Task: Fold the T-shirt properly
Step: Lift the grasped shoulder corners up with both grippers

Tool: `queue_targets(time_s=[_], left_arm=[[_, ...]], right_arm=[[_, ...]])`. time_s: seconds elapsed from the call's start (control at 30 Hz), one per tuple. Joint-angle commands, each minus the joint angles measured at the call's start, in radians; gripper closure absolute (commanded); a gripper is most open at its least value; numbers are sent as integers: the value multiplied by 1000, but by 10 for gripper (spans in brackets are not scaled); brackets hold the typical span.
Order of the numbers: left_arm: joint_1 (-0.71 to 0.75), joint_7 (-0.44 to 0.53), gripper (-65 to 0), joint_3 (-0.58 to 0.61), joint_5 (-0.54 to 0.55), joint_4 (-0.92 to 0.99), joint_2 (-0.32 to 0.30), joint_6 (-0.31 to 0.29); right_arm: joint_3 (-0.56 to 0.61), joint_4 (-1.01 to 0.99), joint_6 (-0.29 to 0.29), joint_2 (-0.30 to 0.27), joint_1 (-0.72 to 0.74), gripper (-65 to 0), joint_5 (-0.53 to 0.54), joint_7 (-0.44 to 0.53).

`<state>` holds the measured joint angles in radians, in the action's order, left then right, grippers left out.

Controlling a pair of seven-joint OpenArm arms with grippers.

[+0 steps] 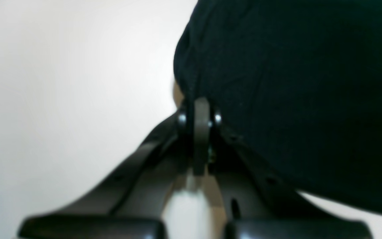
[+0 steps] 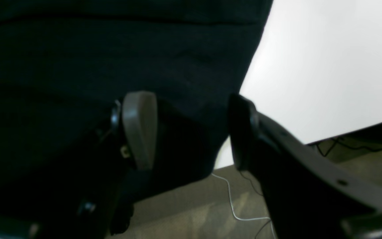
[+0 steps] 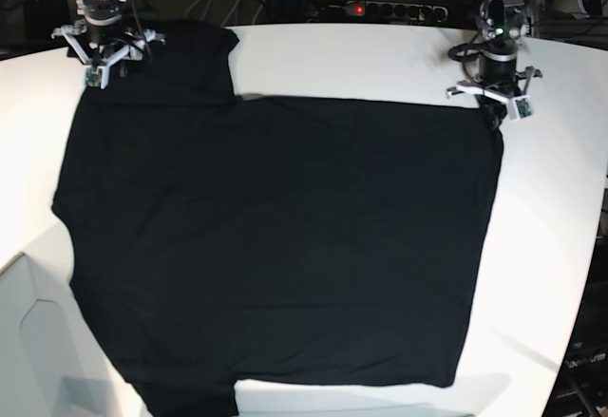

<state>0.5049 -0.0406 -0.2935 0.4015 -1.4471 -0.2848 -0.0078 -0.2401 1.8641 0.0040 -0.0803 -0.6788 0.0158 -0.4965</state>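
Overhead, the T-shirt (image 3: 275, 246) was seen spread flat on the white table (image 3: 560, 199). Close up, the left gripper (image 1: 200, 114) was clamped on its hem, while the right gripper (image 2: 191, 129) was held wide over cloth.

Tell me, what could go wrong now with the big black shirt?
The left gripper pinches only the edge of the T-shirt, so the cloth might slip out when lifted. The right gripper is open around cloth near the table edge; if only one side lifts, the fold may come out crooked.
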Motion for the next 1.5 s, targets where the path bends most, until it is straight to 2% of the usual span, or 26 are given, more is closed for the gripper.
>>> queue_targets(time_s=[0.0,0.17,0.23,0.37,0.5,0.57,0.73,0.87,0.97,1.23,1.47], left_arm=[[25,-48,-3,-3,-2,-1,-8,1],[28,-48,-3,-3,-2,-1,-8,1],[28,-48,-3,-3,-2,-1,-8,1],[48,-46,-3,-3,-2,-13,-8,1],[71,-46,-3,-3,-2,-54,-8,1],[82,-46,-3,-5,-2,-76,-8,2],[102,-48,-3,-5,-3,-131,-8,4],[134,-51,-3,-60,-3,-195,-3,4],[153,-51,-3,-112,-6,-252,22,4],[183,-51,-3,-178,-3,-393,25,4],[131,-52,-3,-187,-11,-416,42,4]], right_arm=[[-5,4,3,-6,-8,-348,-3,6],[-5,-60,3,-6,4,-347,-3,6],[-5,-70,17,-6,4,-323,-3,6],[-29,-68,158,-3,6,-162,-3,2],[-109,-65,190,23,9,0,-3,6],[-144,-50,193,23,23,0,-3,6],[-215,30,251,32,29,0,-3,6],[-258,113,291,46,31,0,-3,3],[-261,139,293,46,31,0,-3,5],[-258,141,294,41,84,0,-3,5],[-253,141,294,38,212,0,-4,-1]])
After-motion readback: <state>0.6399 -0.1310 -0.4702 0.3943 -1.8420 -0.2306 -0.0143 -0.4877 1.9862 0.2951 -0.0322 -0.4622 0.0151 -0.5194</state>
